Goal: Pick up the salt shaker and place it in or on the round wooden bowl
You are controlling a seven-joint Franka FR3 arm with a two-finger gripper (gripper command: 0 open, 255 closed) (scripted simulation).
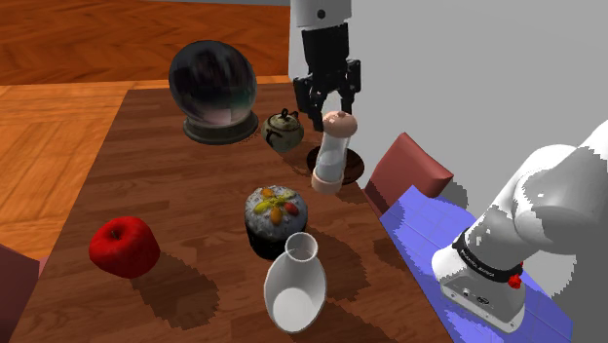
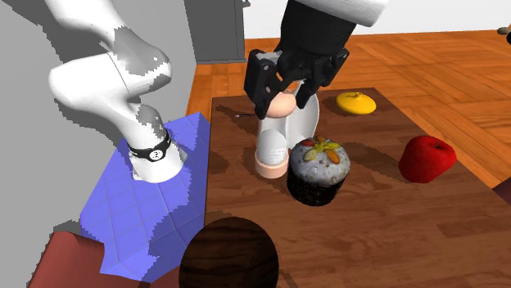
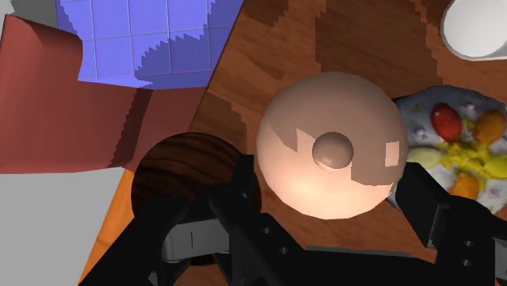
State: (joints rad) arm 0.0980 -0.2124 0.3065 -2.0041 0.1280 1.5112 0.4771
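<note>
Gripper (image 1: pixel 331 112) is open around the shaker's (image 1: pixel 329 156) domed cap. In the shoulder view the shaker stands upright, clear of the bowl. Expect light, rigid, slick and tippy, so grip round the cap and squeeze firm.

The pink-topped salt shaker (image 1: pixel 331 151) is between the round dark wooden bowl (image 1: pixel 357 169) and the dark fruit-topped cake (image 1: pixel 276 222), both on the brown wooden surface (image 1: pixel 175 185). The red apple (image 1: pixel 125 246) lies at the shoulder view's left.
</note>
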